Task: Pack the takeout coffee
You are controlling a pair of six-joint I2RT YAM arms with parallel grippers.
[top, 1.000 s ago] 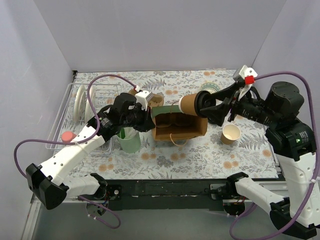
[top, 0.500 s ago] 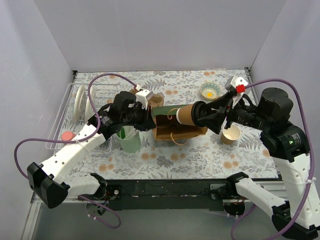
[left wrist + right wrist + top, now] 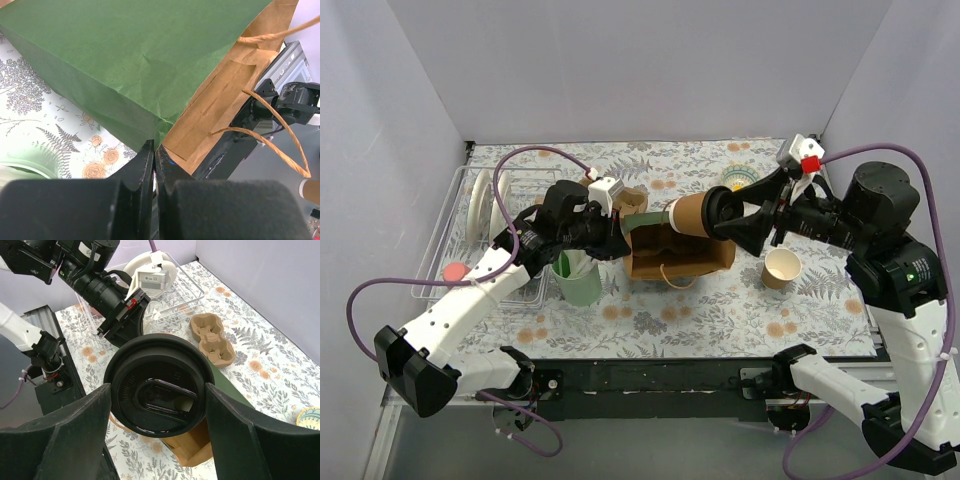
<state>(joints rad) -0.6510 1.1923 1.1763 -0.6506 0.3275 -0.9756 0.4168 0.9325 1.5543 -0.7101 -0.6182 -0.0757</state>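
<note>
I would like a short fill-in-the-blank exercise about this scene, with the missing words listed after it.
The right gripper holds the coffee, whose lid is ____. The lidless cup stands to the ____ of the bag. The left gripper is shut on the ____'s edge.
Missing words: black; right; bag.

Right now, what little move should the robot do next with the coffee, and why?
Probably ease the takeout coffee down, base first, into the open paper bag. The right end effector grips it by the black lid, tilted, above the bag, while the left end effector pinches the bag's edge.
</note>
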